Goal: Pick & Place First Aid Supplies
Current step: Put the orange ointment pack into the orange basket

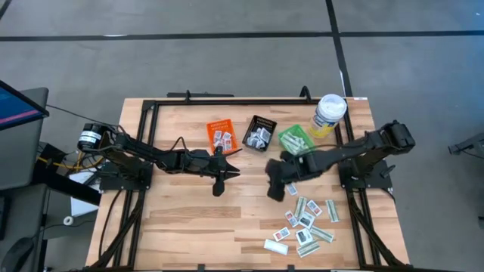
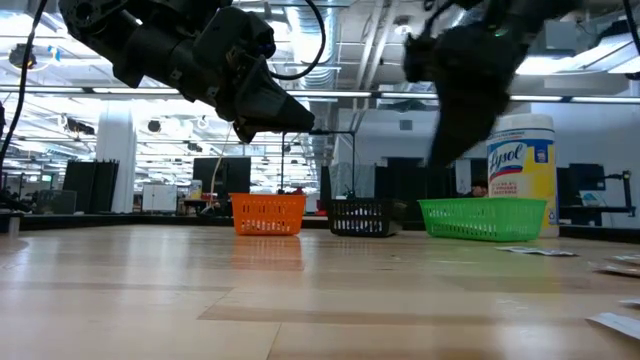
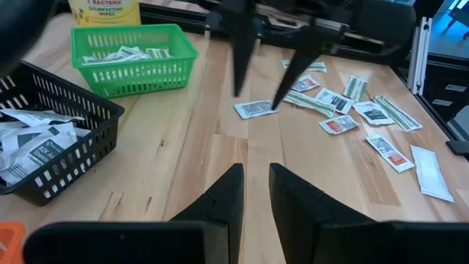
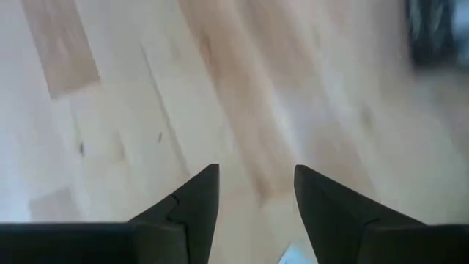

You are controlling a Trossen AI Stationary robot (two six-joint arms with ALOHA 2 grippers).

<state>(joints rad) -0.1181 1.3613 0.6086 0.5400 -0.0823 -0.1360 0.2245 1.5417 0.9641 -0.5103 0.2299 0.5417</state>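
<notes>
A dozen or so first-aid packets (image 1: 306, 223) lay scattered at lower right of the high view; the right gripper (image 1: 277, 190), fingers spread and empty, hung beside them, seemingly to take another, while the left gripper (image 1: 218, 183) waited centre-frame, fingers narrowly parted

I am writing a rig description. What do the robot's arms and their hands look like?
Both arms are matt black, built of chunky jointed segments. Each ends in a hand, left hand and right hand, with two dark, tapering, wedge-shaped fingers. Black cables run along the left arm, whose base carries a round silver-labelled part.
</notes>
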